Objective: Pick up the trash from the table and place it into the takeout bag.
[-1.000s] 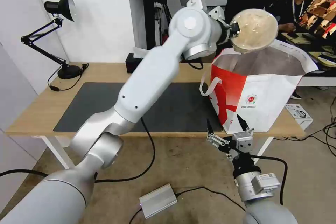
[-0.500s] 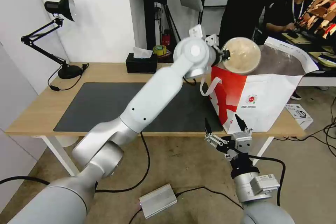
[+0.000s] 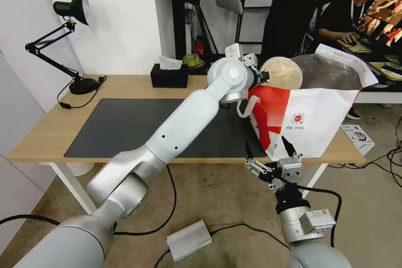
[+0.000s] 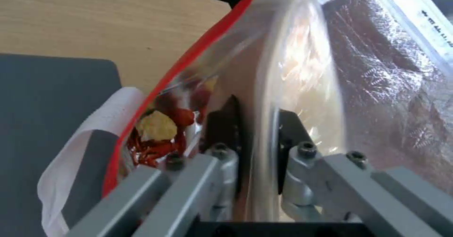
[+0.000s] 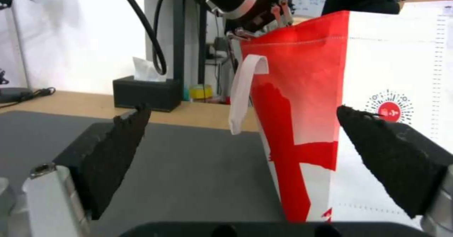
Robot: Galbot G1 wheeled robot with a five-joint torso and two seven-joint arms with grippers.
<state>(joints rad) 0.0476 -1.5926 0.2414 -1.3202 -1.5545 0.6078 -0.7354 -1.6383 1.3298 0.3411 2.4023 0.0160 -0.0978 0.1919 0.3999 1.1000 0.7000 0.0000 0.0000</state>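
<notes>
My left gripper point(image 3: 264, 76) is opening on the rim of the beige pulp bowl point(image 3: 281, 73), which stands on edge in the open top of the red-and-white takeout bag point(image 3: 310, 121). In the left wrist view the black fingers point(image 4: 226, 123) stand slightly open on either side of the bowl's rim. Red and orange food scraps point(image 4: 158, 138) lie lower in the bag. The bag stands at the right end of the table point(image 3: 125, 86). My right gripper point(image 3: 268, 148) is held open above the table's height, at its front edge, facing the bag point(image 5: 377, 70).
A dark grey mat point(image 3: 125, 125) covers the table's middle. A black tissue box point(image 3: 169, 76) and a black desk lamp point(image 3: 82, 86) stand along the back. A small white box point(image 3: 358, 136) and a silver box point(image 3: 189, 239) with cables lie on the floor.
My left arm has come down with the bowl from high above the bag into its open top. The bag's rim has shifted a little. The right arm has stayed still.
</notes>
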